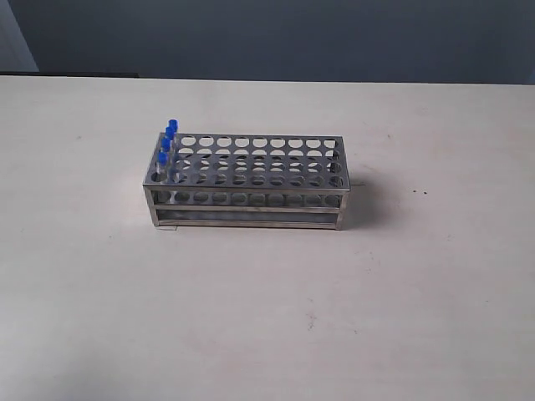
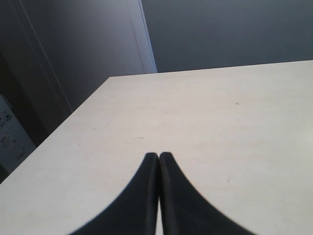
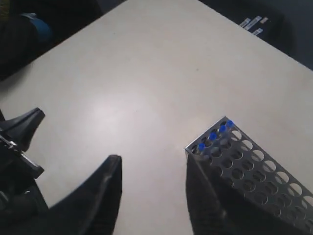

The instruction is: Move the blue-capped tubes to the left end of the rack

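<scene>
The shiny steel rack (image 1: pixel 251 180) stands on the pale table, its top plate full of round holes. Several blue-capped tubes (image 1: pixel 166 144) stand upright in one row of holes at its left end. Neither gripper appears in the exterior view. My left gripper (image 2: pixel 158 155) is shut, fingers pressed together with nothing between them, above bare tabletop and away from the rack. My right gripper (image 3: pixel 153 159) is open and holds nothing. It hovers above the table beside the rack (image 3: pixel 254 171), at the end holding the blue-capped tubes (image 3: pixel 215 134). One finger overlaps the rack's end in that view.
The pale table (image 1: pixel 401 292) extends around the rack on all sides. A dark wall (image 1: pixel 292 38) runs behind it. In the left wrist view the table's edge (image 2: pixel 73 112) drops to a dark floor. Black arm hardware (image 3: pixel 19 142) shows in the right wrist view.
</scene>
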